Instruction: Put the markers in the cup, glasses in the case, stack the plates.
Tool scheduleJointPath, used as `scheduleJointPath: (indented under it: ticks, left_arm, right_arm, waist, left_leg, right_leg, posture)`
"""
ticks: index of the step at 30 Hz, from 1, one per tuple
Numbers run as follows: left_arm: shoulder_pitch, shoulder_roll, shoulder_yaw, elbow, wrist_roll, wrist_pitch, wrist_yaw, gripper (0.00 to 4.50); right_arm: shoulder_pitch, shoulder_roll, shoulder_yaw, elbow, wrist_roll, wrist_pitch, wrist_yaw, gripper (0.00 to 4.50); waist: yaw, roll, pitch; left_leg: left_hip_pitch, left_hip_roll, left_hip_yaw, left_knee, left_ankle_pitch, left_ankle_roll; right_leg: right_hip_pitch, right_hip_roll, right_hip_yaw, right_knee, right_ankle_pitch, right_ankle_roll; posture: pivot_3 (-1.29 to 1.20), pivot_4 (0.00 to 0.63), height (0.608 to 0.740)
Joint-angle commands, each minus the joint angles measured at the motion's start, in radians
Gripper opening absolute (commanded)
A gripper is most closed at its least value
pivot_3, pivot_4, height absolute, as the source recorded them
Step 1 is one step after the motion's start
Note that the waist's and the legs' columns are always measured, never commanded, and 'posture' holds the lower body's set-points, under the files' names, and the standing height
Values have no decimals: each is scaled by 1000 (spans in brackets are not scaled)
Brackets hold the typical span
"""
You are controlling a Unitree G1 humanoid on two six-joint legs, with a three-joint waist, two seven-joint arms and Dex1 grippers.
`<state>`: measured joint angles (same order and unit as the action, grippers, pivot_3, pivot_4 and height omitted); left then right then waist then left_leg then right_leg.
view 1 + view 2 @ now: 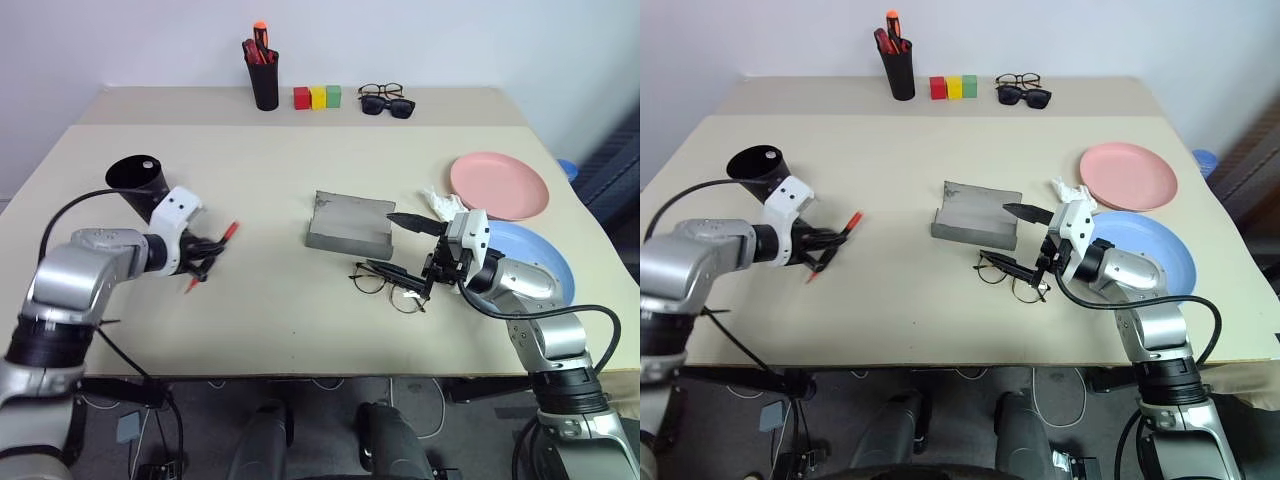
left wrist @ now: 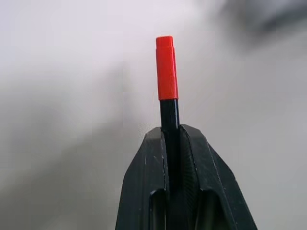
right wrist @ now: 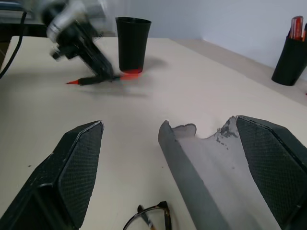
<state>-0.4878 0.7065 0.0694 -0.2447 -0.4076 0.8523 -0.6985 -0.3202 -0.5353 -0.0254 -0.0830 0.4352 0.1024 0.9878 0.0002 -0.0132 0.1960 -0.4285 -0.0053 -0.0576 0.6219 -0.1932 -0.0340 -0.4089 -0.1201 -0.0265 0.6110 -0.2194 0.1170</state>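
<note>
The left claw [image 1: 208,255] pinches the light, stiff, slippery marker [image 1: 212,256] mid-barrel; the right claw [image 1: 410,250] gapes empty.

On the bench [image 1: 280,330] we see the cup [image 1: 138,180] at far left and the case [image 1: 349,224] in the middle, with the glasses [image 1: 385,282] just before it. The two plates [image 1: 499,184] lie at right, one behind the other. A pen pot [image 1: 264,80] stands along the back edge.
</note>
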Motion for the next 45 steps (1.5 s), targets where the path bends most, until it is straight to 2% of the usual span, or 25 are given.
scheduleJointPath:
  ticks: [1, 3, 5, 7, 10, 14, 22, 30, 37, 39, 40, 43, 45]
  left_arm:
    - [-37, -152, 135, -71, 63, -337, 193, 66]
    - [-78, -223, 142, -5, 143, -438, 319, 66]
    - [-120, -267, 143, 106, 232, -627, 415, 66]
    - [-169, -299, 156, 220, 306, -737, 539, 66]
    - [-227, -306, 163, 367, 390, -908, 655, 66]
    - [-261, -297, 185, 501, 481, -1000, 826, 66]
    - [-218, -277, 201, 542, 518, -1038, 908, 66]
    - [-226, -257, 187, 734, 550, -1130, 978, 66]
    - [-249, -276, 155, 890, 568, -1224, 1013, 66]
    - [-243, -283, 149, 901, 562, -1234, 1009, 873]
    - [-238, -287, 149, 901, 555, -1241, 1006, 1113]
    - [-215, -317, 162, 856, 491, -1266, 957, 2611]
    - [-203, -341, 166, 788, 431, -1258, 903, 2611]
  right_arm:
    - [-34, 10, -20, -7, 12, -16, -7, 4500]
    - [-51, 23, -16, 3, 16, -26, -1, 4500]
    - [-72, 46, -13, 9, 18, -47, -3, 4500]
    - [-98, 71, -13, 19, 24, -66, -3, 4500]
    - [-135, 96, -13, 32, 29, -72, -2, 4500]
    - [-164, 111, -9, 52, 27, -73, -1, 4500]
    - [-159, 110, -10, 53, 25, -76, -1, 4500]
    - [-143, 113, -9, 56, 21, -84, -4, 4500]
    - [-130, 105, -17, 54, 20, -92, -4, 4500]
    - [-124, 103, -19, 46, 21, -90, -7, 4500]
    - [-121, 102, -19, 43, 20, -90, -9, 4500]
    - [-115, 97, -24, 36, 18, -89, -16, 4500]
    - [-108, 94, -26, 30, 17, -88, -23, 4500]
  waist:
    - [7, 0, 0]
    - [10, 0, 0]
    - [7, 0, -1]
    - [8, 0, -1]
    - [9, 0, -1]
    - [11, 0, -1]
    - [10, 0, -1]
    - [10, 0, -1]
    - [11, 0, -1]
    - [10, 0, -1]
    - [10, 0, -1]
    - [10, 0, -1]
    - [10, 0, -1]
  left_leg:
    - [0, 0, 1, 0, 0, 0]
    - [1, 0, 1, 1, 0, 0]
    - [2, 0, 1, 1, 0, 0]
    - [2, 0, 2, 1, 0, 0]
    - [2, 0, 2, 1, 0, 0]
    - [2, 0, 2, 1, 0, 0]
    - [2, 0, 2, 1, 0, 0]
    - [2, 0, 2, 1, 1, 0]
    - [2, 0, 2, 1, 1, 0]
    - [2, 0, 2, 1, 1, 0]
    - [2, 0, 2, 1, 1, 0]
    - [2, 0, 2, 1, 1, 0]
    - [2, 0, 2, 1, 1, 0]
  right_leg:
    - [0, 0, 0, 0, 0, -1]
    - [1, 0, 0, 0, 1, -1]
    - [1, 1, 1, 0, 1, -1]
    - [1, 1, 1, 1, 1, -1]
    - [1, 2, 1, 1, 4, 4]
    - [1, 2, 0, 1, 3, 5]
    - [1, 2, 0, 1, 3, 5]
    - [1, 2, 0, 2, 3, 5]
    - [1, 2, 0, 2, 3, 5]
    - [1, 2, 0, 2, 3, 5]
    - [1, 2, 0, 2, 3, 5]
    - [1, 2, 0, 2, 3, 5]
    - [1, 2, 0, 2, 3, 5]
  posture:
    - [0, 150, 740]
    - [0, 150, 740]
    - [0, 150, 740]
    - [0, 150, 740]
    - [0, 150, 740]
    - [0, 150, 740]
    - [0, 150, 740]
    - [0, 150, 740]
    - [0, 150, 740]
    - [0, 150, 740]
    - [0, 150, 740]
    - [0, 150, 740]
    - [0, 150, 740]
